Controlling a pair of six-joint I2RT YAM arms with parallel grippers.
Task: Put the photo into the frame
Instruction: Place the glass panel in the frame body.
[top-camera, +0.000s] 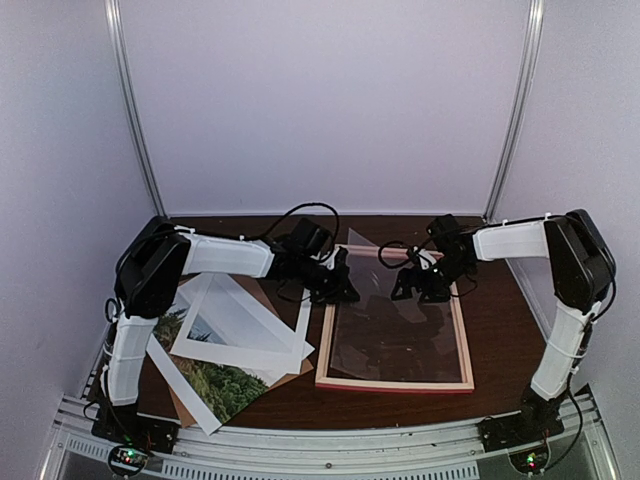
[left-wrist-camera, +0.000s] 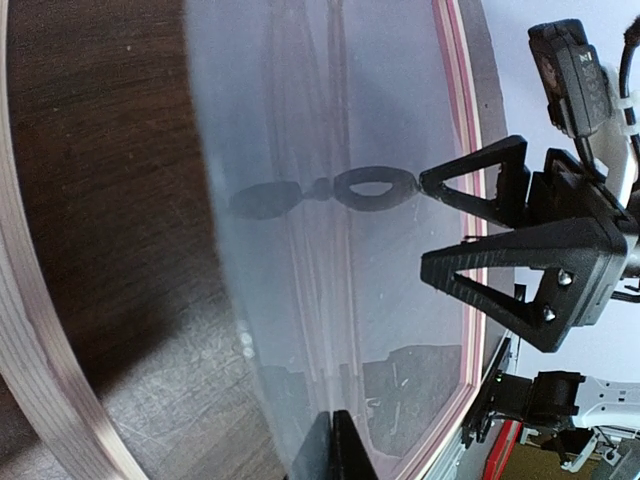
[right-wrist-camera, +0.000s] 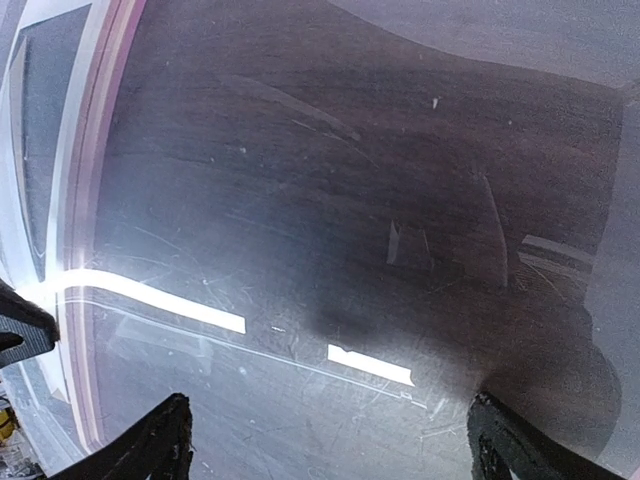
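The frame (top-camera: 395, 384) lies flat at centre right of the table; its pink rim also shows in the left wrist view (left-wrist-camera: 455, 100) and in the right wrist view (right-wrist-camera: 100, 150). A clear pane (top-camera: 390, 330) sits over it, tilted, far edge raised. My left gripper (top-camera: 343, 290) is shut on the pane's left edge (left-wrist-camera: 340, 445). My right gripper (top-camera: 415, 285) is open above the pane's far part, fingers (right-wrist-camera: 160, 445) wide apart, holding nothing. The photo (top-camera: 225, 385) lies at front left, partly under a white mat (top-camera: 240, 320).
A brown backing board (top-camera: 285, 378) lies under the photo and the mat at left. The metal rail (top-camera: 330, 450) runs along the near edge. White walls close the back and both sides.
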